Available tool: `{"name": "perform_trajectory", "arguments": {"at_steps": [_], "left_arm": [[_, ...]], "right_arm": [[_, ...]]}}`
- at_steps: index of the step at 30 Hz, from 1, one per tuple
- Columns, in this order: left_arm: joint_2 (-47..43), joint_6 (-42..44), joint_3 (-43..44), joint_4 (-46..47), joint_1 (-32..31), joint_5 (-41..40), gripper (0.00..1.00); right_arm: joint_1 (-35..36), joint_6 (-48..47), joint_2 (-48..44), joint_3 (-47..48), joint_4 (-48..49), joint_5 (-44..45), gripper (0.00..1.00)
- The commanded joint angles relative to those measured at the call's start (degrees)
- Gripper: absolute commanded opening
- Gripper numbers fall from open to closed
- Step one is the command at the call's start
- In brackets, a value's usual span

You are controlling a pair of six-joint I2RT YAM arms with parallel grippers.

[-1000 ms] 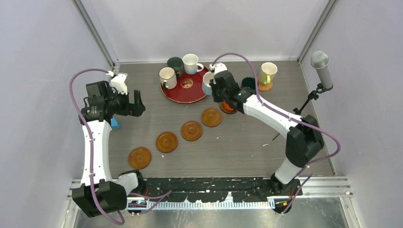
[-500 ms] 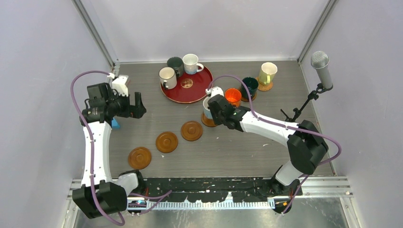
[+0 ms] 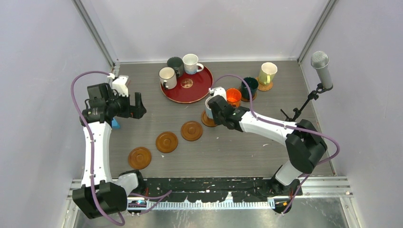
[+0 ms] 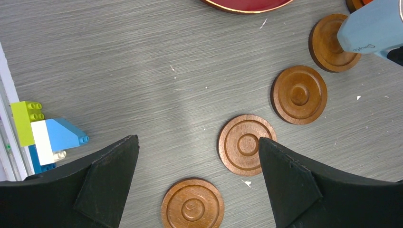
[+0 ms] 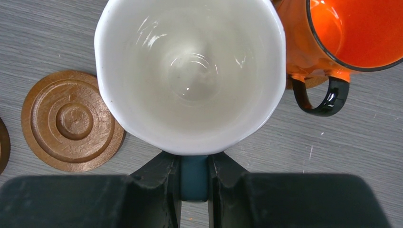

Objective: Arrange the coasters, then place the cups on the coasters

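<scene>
My right gripper [image 5: 194,164] is shut on the blue handle of a light blue cup [image 5: 190,71] with a white inside. From above, this cup [image 3: 210,101] stands over a coaster [image 3: 206,121] beside the orange cup [image 3: 233,96]; I cannot tell whether it rests on it. A dark teal cup [image 3: 249,87] and a pale yellow cup [image 3: 267,72] stand further right. Three bare coasters [image 3: 191,130] [image 3: 167,142] [image 3: 139,157] run in a diagonal row. My left gripper [image 3: 138,105] hangs open above the table, with coasters [image 4: 246,144] [image 4: 192,206] below it.
A red round tray [image 3: 199,90] at the back holds two white cups [image 3: 167,77] [image 3: 191,62] and a dark cup [image 3: 175,64], and has a round gold emblem at its centre. Toy bricks [image 4: 43,135] lie by the left wall. A microphone stand [image 3: 319,66] rises at the right.
My right arm has carried the light blue cup from the tray's edge forward to the coaster next to the orange cup. The left arm has stayed still.
</scene>
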Motion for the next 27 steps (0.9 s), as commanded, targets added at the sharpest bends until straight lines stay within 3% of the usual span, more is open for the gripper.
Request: {"name": "perform_trajectory", "arguments": {"at_steps": [1,25,27], "left_arm": [[-1.3,0.7,-0.2,0.5,-0.1,0.5,1.00],[-1.6,2.7,-1.0,-1.7,-0.1,-0.8,1.00],[-1.5,2.8,-1.0,-1.8,-0.1,-0.8,1.00]], "right_arm": [[0.4,3.4,-0.1,3.0,4.3,1.7,0.00],[1.4,3.8,3.2,3.8,4.3,0.9,0.00],[1.5,3.9,3.8,4.4,3.1,1.8,0.03]]}}
